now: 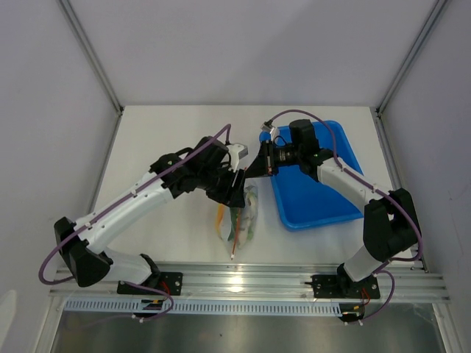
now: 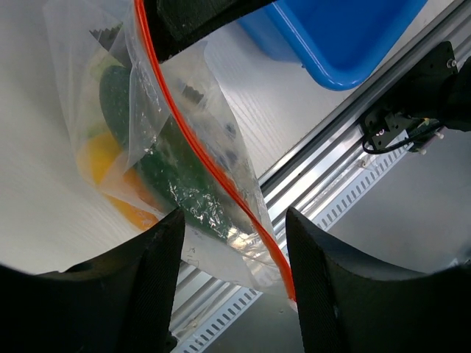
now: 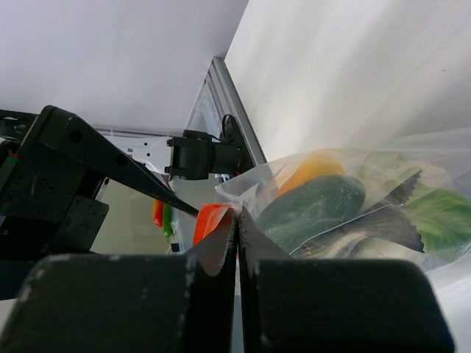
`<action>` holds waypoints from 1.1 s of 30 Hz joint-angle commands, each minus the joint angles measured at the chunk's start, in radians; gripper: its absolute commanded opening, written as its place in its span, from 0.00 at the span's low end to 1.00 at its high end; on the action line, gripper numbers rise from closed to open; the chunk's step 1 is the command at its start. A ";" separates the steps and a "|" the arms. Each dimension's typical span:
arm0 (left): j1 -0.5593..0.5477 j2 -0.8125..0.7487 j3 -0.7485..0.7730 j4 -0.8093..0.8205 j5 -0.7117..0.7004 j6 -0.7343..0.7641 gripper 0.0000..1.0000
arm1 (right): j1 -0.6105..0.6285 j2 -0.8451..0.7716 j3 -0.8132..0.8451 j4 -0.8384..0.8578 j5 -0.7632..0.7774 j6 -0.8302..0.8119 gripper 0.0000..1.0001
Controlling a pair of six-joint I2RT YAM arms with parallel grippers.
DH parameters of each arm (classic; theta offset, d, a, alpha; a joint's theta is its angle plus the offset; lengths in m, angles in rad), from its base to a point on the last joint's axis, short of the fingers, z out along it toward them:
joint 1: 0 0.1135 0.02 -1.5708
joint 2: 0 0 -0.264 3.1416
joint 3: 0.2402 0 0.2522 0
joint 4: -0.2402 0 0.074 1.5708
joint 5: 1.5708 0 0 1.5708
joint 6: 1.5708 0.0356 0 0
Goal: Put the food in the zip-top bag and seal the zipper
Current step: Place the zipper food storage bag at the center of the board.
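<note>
View from above: zip-top bag [image 1: 245,219] hanging toward middle of near edge, left of blue tray [image 1: 324,198]; left arm [image 1: 140,195] and right arm [image 1: 346,180] reaching over its far end, grip unreadable here.
Left wrist: left gripper [image 2: 234,228] standing spread, gripping nothing, zipper [image 2: 221,184] crossing gap.
Right wrist: right gripper [image 3: 237,220] clamping zipper; green piece [image 3: 309,202], yellow-orange piece [image 3: 313,165], grey fish-shaped piece [image 3: 383,217] showing inside bag.

The small crinkly clear plastic zip-top bag [image 1: 244,217] hangs above mid-table, reaching toward the near edge. Its thin orange-red zipper strip [image 2: 213,170] slants along one side. Inside are a yellow-orange toy piece [image 2: 99,158], dark green toy pieces [image 2: 158,173] and a grey fish-shaped piece [image 3: 383,217].
</note>
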 commanded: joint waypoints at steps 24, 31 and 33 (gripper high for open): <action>0.059 0.201 0.276 -0.156 0.034 0.016 0.01 | -0.013 0.002 0.118 -0.203 0.083 -0.129 0.36; 0.253 0.258 0.380 -0.119 0.201 0.027 0.01 | -0.085 -0.027 0.130 -0.292 0.141 -0.171 0.60; 0.286 0.313 0.437 -0.113 0.264 0.022 0.01 | -0.090 -0.035 0.130 -0.301 0.144 -0.181 0.62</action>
